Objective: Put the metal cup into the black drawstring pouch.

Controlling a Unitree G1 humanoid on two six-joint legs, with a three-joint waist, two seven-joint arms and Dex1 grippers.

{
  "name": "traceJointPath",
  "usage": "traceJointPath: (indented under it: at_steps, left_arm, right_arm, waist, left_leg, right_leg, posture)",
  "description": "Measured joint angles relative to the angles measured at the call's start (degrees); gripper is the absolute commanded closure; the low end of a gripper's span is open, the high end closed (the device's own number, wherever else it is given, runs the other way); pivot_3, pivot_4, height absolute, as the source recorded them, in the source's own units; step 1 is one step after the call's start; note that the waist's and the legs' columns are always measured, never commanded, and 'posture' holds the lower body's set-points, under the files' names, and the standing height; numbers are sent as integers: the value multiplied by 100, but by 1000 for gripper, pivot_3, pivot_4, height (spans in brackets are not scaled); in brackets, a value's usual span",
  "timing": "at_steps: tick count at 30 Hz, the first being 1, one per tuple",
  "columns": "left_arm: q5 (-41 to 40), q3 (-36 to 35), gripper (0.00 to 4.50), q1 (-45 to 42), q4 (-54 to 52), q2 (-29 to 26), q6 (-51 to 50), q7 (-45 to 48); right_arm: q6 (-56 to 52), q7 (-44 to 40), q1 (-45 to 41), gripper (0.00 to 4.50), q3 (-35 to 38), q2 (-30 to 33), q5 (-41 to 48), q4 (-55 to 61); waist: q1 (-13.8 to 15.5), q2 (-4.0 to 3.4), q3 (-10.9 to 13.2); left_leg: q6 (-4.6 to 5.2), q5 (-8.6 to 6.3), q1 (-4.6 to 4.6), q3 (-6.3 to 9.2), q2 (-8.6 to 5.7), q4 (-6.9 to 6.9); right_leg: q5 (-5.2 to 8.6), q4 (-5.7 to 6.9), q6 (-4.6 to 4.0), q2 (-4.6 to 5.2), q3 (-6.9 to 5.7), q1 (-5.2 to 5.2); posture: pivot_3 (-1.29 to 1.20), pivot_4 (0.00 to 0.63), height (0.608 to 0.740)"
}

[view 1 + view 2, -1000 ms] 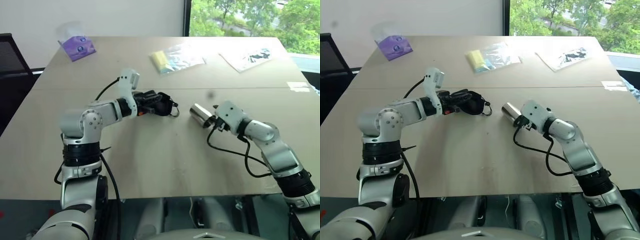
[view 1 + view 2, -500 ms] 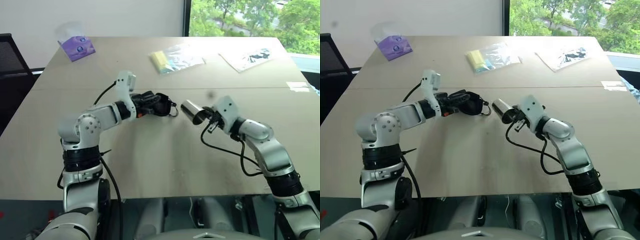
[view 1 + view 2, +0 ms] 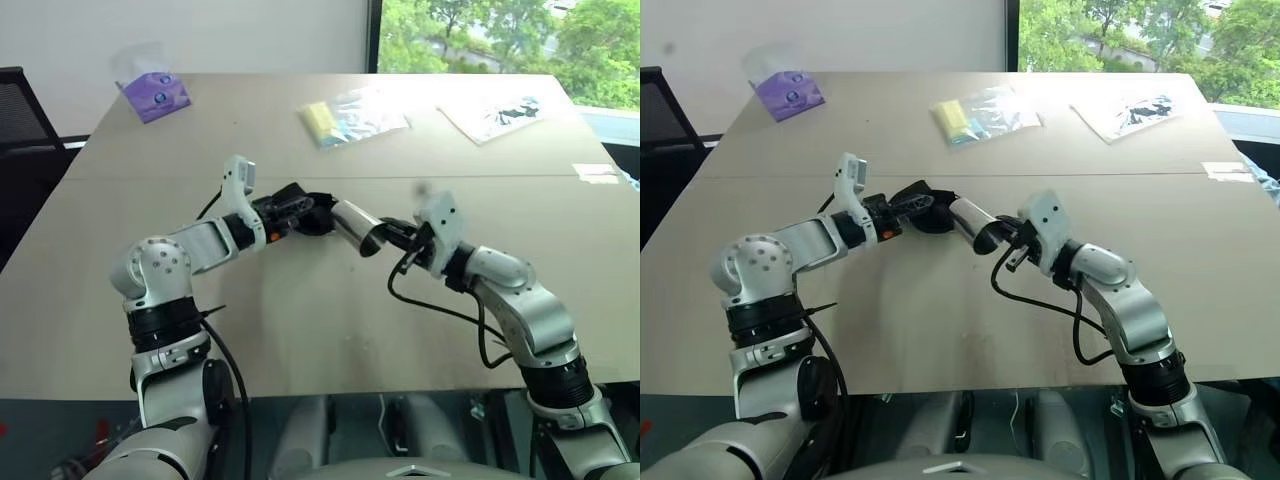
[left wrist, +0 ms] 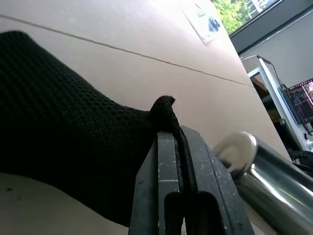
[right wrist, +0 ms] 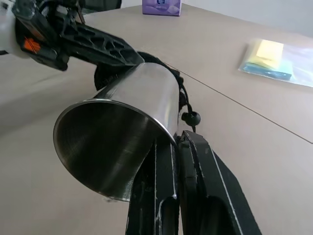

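The black drawstring pouch (image 3: 318, 218) hangs just above the table's middle, and my left gripper (image 3: 303, 205) is shut on its fabric edge (image 4: 165, 105). The metal cup (image 3: 355, 226) is held tilted in the air, its closed base against the pouch and its open mouth (image 5: 105, 147) facing my right wrist. My right gripper (image 3: 393, 236) is shut on the cup's rim, one finger inside and one outside. The drawstring knot (image 5: 190, 117) dangles beside the cup. The cup hides the pouch's opening.
At the table's far side lie a purple tissue pack (image 3: 155, 95), a clear bag with a yellow item (image 3: 350, 115) and a printed plastic packet (image 3: 497, 115). A small label (image 3: 598, 172) sits at the right edge. A black chair (image 3: 20, 130) stands left of the table.
My right gripper has carried the cup left up to the pouch. My left gripper has rolled and sunk slightly with the pouch.
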State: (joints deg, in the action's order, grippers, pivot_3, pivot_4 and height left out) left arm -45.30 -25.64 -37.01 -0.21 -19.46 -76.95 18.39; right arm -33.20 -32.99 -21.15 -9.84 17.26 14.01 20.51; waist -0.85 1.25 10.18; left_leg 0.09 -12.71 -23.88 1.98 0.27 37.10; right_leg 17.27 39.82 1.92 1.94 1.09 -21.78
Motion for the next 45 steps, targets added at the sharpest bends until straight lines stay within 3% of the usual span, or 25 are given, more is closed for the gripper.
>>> traceJointPath:
  at_steps: [13, 26, 32, 45]
  left_arm:
    - [-227, -161, 4500, 0, 72, 106, -268, -241]
    - [-361, -412, 4500, 38, 23, 69, -348, -512]
    - [-447, -297, 4500, 40, -44, 92, -442, -479]
    - [-441, -144, 4500, 37, -11, -76, -424, -324]
  right_arm:
    - [111, 184, -35, 4406, -473, -215, -211, 16]
    - [1060, 250, -468, 4406, -892, -896, -696, -1619]
    - [1349, 218, -446, 4406, -1235, -861, -1111, -2076]
    - [1340, 220, -270, 4406, -1180, -700, -1329, -1913]
  waist:
    - [-7, 0, 0]
    - [-15, 1, 0]
    - [-12, 2, -1]
    - [-12, 2, -1]
  left_leg:
    - [-2, 1, 1, 1, 0, 0]
    - [-2, 1, 4, 0, 0, -1]
    - [-3, 1, 3, 1, -2, 0]
    - [-4, 1, 4, 1, -1, 0]
  right_leg:
    - [0, 1, 0, 0, 1, 0]
    - [0, 1, 0, 1, 1, -1]
    - [0, 1, 0, 3, 1, 0]
    - [0, 2, 0, 4, 1, 0]
  posture:
    - [0, 150, 740]
    - [0, 150, 740]
    - [0, 150, 740]
    - [0, 150, 740]
